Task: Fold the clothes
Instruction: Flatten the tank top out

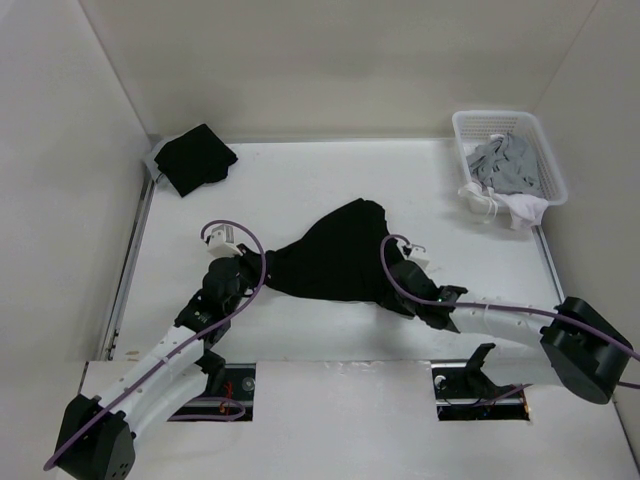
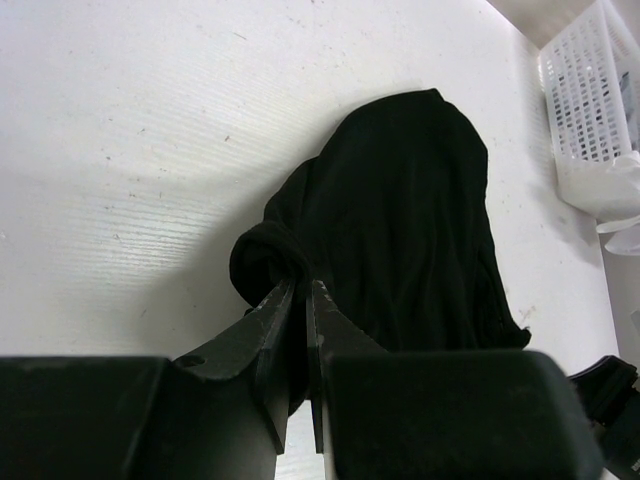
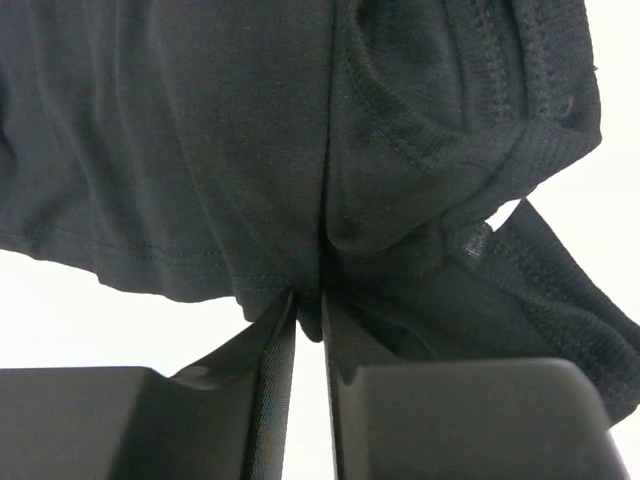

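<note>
The left claw (image 2: 303,287) is pinched nearly shut on the near-left corner of the black shirt (image 1: 335,255) — the right claw (image 3: 308,300) nips its near-right hem likewise. The shirt lies mid-way on the table (image 1: 300,180), near edge strung crosswise between both claws, bulk bunched beyond them.

Bright, even overhead light fills the top view, leaving the white desk (image 1: 330,190) nearly washed out around the black garment (image 1: 335,262). The garment itself reads as a flat dark shape with almost no visible folds. In the left wrist view a soft grey shadow lies on the desk just left of the garment, with pale glare and fine streaks beyond it. In the right wrist view the garment's stitching is sharp, and the desk around it is blown out to plain white.
</note>
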Tool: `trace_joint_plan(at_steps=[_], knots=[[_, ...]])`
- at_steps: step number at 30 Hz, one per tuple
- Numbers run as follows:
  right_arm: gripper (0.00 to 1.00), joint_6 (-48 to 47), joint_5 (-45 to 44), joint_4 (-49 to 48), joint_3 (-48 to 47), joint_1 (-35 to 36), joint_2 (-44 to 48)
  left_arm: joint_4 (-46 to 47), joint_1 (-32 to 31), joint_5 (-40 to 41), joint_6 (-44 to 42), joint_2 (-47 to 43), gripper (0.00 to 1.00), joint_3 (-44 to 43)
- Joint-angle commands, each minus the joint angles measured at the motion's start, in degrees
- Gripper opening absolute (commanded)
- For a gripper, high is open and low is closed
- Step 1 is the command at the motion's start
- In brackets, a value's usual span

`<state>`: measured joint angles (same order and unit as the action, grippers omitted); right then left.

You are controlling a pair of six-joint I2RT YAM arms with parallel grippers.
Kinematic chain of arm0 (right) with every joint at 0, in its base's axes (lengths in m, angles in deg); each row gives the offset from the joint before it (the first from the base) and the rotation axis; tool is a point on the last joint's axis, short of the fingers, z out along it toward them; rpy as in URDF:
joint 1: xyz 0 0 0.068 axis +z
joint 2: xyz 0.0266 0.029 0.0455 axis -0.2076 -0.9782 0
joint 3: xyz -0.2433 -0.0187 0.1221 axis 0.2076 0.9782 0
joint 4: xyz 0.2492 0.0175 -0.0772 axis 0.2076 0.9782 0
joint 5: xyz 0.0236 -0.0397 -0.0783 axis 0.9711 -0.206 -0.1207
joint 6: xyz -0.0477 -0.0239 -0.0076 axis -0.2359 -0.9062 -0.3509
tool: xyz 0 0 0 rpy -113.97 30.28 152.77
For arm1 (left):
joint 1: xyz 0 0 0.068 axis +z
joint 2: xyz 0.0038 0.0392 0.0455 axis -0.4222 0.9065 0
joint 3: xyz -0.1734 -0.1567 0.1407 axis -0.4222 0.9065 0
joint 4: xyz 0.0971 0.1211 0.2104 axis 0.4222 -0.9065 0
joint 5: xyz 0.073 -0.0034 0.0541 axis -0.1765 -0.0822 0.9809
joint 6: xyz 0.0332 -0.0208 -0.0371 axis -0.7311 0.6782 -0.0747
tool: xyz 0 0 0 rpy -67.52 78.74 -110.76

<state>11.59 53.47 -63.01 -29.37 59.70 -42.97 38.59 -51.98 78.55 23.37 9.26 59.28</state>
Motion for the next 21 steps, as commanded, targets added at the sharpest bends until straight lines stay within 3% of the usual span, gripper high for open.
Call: trace_joint_plan(at_steps=[1, 5, 11, 17, 21], knots=[[0.12, -0.8, -0.9, -2.0, -2.3, 0.2, 0.8, 1.7, 0.5, -0.7, 0.4, -0.1, 0.08, 0.9], [0.04, -1.5, -4.9, 0.8, -2.8, 1.3, 8.1, 1.1, 0.6, -0.7, 0.5, -0.8, 0.07, -0.1], [0.01, -6.1, -9.4, 12.2, -8.9, 1.6, 26.6, -1.3, 0.0, -1.2, 1.3, -2.3, 0.07, -5.2], [0.0, -15.0, -12.8, 18.9, -23.3, 2.9, 35.4, -2.2, -2.4, 0.7, 0.9, -5.5, 0.05, -16.8], [0.0, -20.9, -18.3, 22.7, -36.3, 10.2, 37.5, -7.4, -4.7, 5.0, -2.1, -8.7, 0.05, -28.6]])
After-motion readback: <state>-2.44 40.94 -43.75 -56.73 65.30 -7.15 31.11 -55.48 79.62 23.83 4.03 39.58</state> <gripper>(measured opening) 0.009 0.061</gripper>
